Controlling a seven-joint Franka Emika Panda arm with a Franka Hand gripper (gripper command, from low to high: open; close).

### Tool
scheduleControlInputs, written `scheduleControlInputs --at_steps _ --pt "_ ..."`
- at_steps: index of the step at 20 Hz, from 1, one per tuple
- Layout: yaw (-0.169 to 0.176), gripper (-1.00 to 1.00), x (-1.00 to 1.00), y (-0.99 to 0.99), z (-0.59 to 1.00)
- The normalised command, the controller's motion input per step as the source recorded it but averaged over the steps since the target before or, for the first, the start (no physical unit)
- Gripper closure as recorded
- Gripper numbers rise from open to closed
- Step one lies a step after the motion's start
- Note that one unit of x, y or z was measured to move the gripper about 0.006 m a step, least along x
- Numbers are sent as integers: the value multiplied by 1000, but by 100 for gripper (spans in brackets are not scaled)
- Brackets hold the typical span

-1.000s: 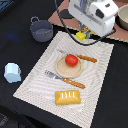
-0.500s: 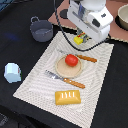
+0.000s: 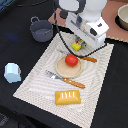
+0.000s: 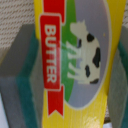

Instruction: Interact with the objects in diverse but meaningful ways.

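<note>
At the exterior view's far left a light-blue cup sits on the dark table, off the striped mat. Toward 11 o'clock from the mat's middle stands a grey pot, also on the dark surface, just beyond the mat's corner. On the mat, an orange-handled fork lies along the near rim of the tan plate, and the tomato rests on that plate. At 6 o'clock from the plate lies the bread loaf, apart from the cutlery. Another orange-handled utensil lies at 3 o'clock of the tomato. Above it, at about 1 o'clock from the plate, the gripper hangs under the white arm, whose bulk hides the mat's far edge. In the wrist view the butter packet fills the frame, yellow with a red label and a cow, with the padded fingers pressed against its two sides, so the claw is closed on it. A beige bowl shows at the far right.
</note>
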Motion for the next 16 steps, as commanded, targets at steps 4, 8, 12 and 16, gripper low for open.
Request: scheduleControlInputs --at_steps 4,8,12,16 --pt "2 -100 -315 2 336" --pt "1 -100 -334 0 240" --pt "0 -100 -192 0 226" --pt "-13 -100 -43 -161 826"
